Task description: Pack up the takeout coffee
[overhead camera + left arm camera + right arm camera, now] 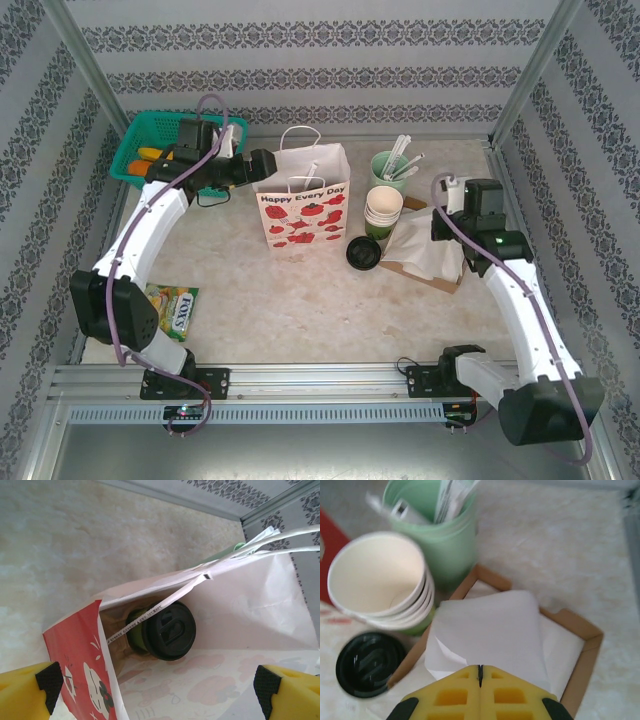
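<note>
Stretching marbled between damask-striped walls (300, 80) (grey on white), the table (300, 300) bears a paper bag (260, 605) holding the takeout coffee (167, 630); left gripper (157, 682) gapes, right gripper (480, 677) is pinched together.

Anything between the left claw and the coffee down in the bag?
Yes: a paper-wrapped straw in the bag crosses over the lid edge of the coffee, between it and the open left claw. Otherwise the bag's mouth looks clear.
</note>
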Controlling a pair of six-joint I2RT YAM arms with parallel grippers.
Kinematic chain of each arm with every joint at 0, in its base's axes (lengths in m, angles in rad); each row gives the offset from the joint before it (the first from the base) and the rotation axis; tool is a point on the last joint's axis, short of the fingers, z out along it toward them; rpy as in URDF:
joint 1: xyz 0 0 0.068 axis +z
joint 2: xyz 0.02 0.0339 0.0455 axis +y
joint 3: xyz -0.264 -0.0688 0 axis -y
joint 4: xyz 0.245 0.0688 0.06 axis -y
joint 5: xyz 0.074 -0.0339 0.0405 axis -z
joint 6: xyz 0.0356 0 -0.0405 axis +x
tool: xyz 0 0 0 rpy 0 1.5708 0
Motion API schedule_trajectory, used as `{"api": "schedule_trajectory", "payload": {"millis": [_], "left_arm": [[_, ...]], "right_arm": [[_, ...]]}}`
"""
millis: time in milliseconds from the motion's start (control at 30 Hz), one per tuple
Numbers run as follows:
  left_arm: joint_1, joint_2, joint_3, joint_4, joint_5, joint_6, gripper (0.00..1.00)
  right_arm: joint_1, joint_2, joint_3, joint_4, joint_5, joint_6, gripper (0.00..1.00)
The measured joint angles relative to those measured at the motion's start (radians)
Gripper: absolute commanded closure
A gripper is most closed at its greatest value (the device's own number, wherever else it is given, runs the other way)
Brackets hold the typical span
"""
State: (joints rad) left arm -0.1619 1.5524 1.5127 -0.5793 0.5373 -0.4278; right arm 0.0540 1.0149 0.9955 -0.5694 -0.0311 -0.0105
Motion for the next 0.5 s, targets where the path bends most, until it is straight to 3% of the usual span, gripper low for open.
{"api": "schedule_trajectory", "payload": {"millis": [233, 500], "left_arm": [[0.0, -0.126, -0.098, 0.121, 0.004, 0.006, 0.0], [-0.072, -0.251, -0.155, 0.237, 0.05, 0.177, 0.0]], "right_arm": [[0.0, -0.097, 0.09, 0.065, 0.0, 0.116, 1.0], [0.034, -0.038, 0.306, 0.07, -0.198, 0.212, 1.0]]}}
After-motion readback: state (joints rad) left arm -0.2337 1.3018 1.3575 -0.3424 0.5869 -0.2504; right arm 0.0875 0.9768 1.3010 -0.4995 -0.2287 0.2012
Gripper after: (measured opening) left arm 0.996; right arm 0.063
